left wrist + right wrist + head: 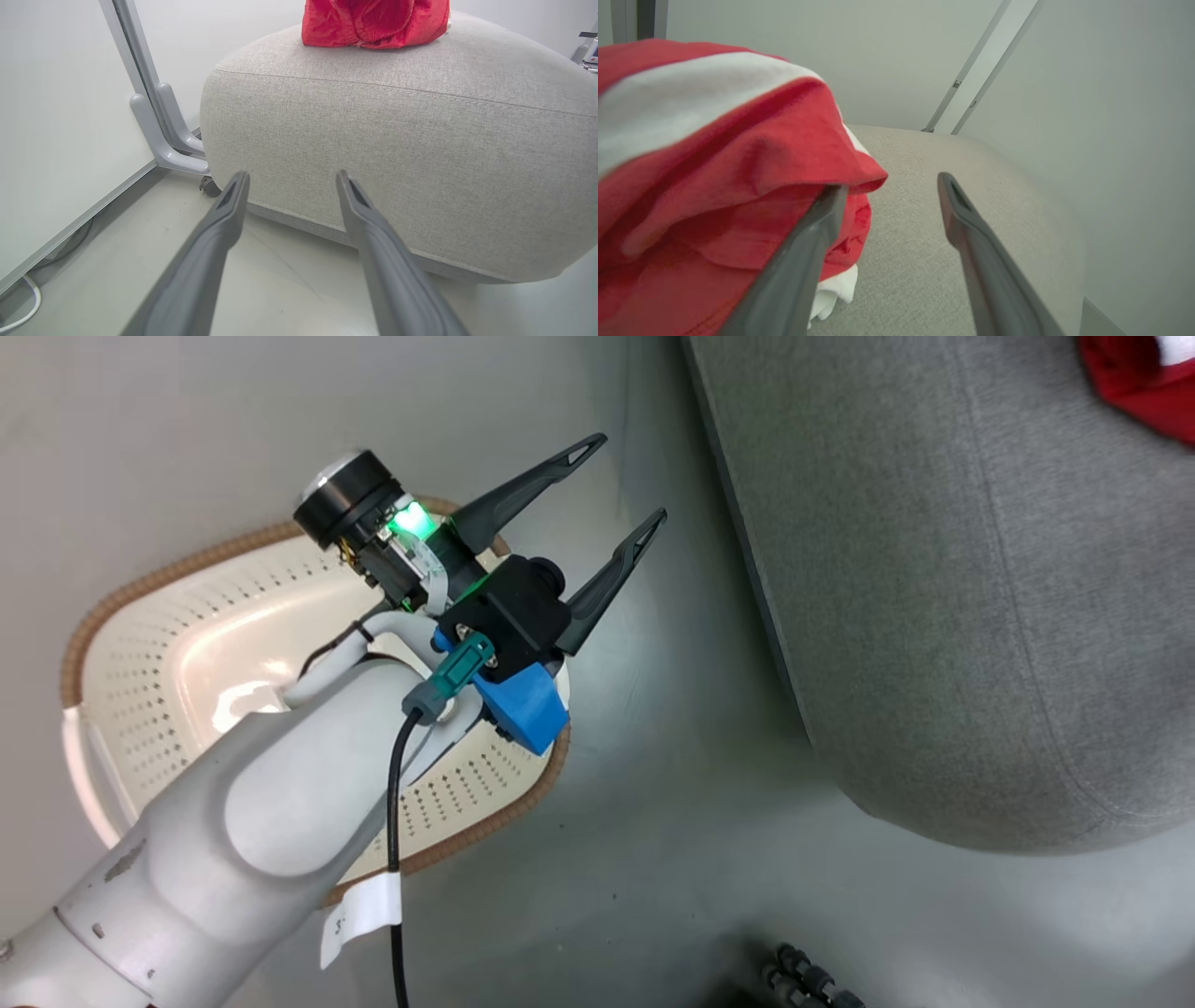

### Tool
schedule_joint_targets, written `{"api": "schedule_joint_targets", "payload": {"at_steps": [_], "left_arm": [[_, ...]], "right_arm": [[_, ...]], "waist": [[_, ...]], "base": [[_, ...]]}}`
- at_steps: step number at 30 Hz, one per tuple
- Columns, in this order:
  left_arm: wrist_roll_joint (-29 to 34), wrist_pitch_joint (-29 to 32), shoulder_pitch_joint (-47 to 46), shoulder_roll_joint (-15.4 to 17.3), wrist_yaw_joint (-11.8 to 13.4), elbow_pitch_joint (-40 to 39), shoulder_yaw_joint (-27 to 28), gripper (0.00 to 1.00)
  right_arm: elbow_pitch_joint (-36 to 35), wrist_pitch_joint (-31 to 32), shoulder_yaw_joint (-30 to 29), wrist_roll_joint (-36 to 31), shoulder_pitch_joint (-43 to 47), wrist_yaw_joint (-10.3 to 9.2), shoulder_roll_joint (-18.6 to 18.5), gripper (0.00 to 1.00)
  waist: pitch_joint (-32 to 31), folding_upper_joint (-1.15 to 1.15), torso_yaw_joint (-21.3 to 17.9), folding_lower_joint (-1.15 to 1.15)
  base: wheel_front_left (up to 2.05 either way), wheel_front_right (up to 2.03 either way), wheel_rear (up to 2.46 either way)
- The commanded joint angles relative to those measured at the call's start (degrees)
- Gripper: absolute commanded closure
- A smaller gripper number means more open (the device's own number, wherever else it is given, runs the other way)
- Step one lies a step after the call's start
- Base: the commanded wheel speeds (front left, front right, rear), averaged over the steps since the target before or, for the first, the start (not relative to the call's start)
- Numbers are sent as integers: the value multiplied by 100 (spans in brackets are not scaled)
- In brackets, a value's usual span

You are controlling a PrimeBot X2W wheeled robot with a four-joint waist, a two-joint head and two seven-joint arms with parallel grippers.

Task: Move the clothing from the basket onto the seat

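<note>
The cream basket (140, 653) with its brown rim sits on the floor at the left, and its inside shows bare white plastic. My left gripper (625, 481) hangs open over the basket's right end, pointing toward the grey seat (934, 569). In the left wrist view that gripper (292, 176) is empty and faces the seat's side (397, 140), with the red clothing (373, 23) on top. The clothing (1139, 383) lies at the seat's far corner. My right gripper (892, 183) is open over the seat (924, 242); red and white clothing (714, 163) drapes over its left fingertip.
A white panel on a grey metal foot (159, 130) stands left of the seat, with a small caster (209, 186) at the seat's base. A white cable (18, 303) lies under the panel. A dark ribbed hose (803, 980) is at the lower edge.
</note>
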Motion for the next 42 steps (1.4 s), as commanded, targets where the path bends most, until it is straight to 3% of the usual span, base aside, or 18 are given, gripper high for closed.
{"api": "schedule_joint_targets", "payload": {"at_steps": [1, 14, 24, 42], "left_arm": [[-40, -79, 84, -52, 43, 65, 13, 0], [-464, -427, 783, -370, 316, 527, 317, 0], [-494, -446, 1613, -611, 574, 164, 1426, 0], [307, -447, 2988, -1210, 463, -260, 3570, 0]], "right_arm": [[-27, 1, 31, 49, 226, -1, -37, 0], [-614, 0, 599, 109, 1550, 0, 129, 0], [-1204, 1, 1651, 325, 1973, 0, 209, 0], [-1140, 0, 3149, 718, 2185, -1, 642, 0]], "waist": [[-288, 0, 66, 0], [-1591, 0, 238, 0], [-2524, 0, 772, 0], [-3428, 0, 1715, 0]], "base": [[0, 0, 0], [0, 0, 0], [0, 0, 0], [0, 0, 0]]}}
